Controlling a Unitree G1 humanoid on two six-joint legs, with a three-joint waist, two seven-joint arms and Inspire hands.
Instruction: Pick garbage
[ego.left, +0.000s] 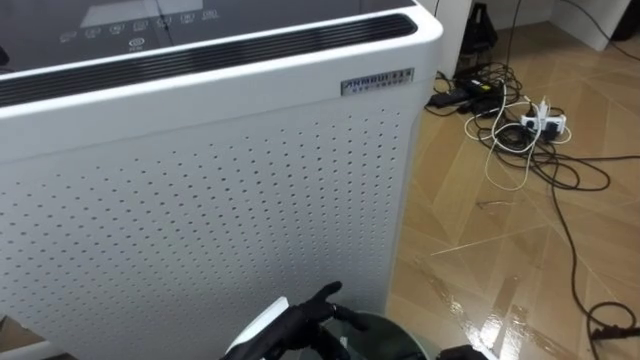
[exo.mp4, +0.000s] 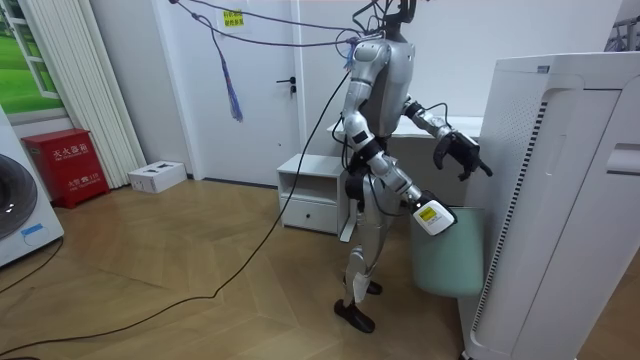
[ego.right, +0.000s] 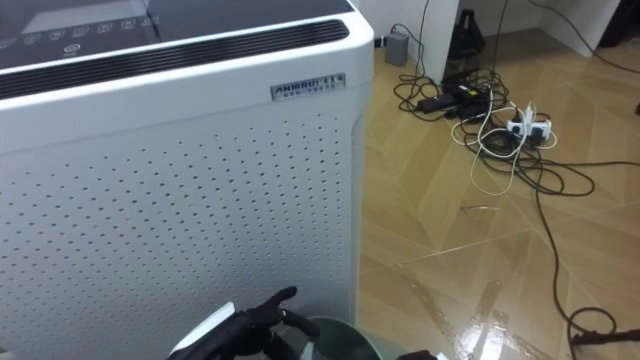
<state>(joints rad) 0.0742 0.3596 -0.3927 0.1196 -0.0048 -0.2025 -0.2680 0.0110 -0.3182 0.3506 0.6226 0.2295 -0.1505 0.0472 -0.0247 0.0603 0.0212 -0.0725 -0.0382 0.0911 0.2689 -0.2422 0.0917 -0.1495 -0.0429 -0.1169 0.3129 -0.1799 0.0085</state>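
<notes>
I stand facing a tall white air purifier (ego.left: 200, 180), with a pale green bin (ego.left: 385, 335) held up off the floor between me and it. My left hand (ego.left: 300, 318) hangs over the bin's rim, fingers loosely spread with nothing between them. In the room view this hand (exo.mp4: 460, 150) is raised in front of the purifier (exo.mp4: 560, 200). My right hand (exo.mp4: 432, 215) is lower, holding the near edge of the bin (exo.mp4: 450, 250). Its white back faces the camera and hides its fingers.
To my right, a tangle of cables and a power strip (ego.left: 520, 125) lies on the wooden floor. Behind me stand a low white cabinet (exo.mp4: 310, 195), a white box (exo.mp4: 155, 175), a red box (exo.mp4: 65, 165) and a washing machine (exo.mp4: 15, 220).
</notes>
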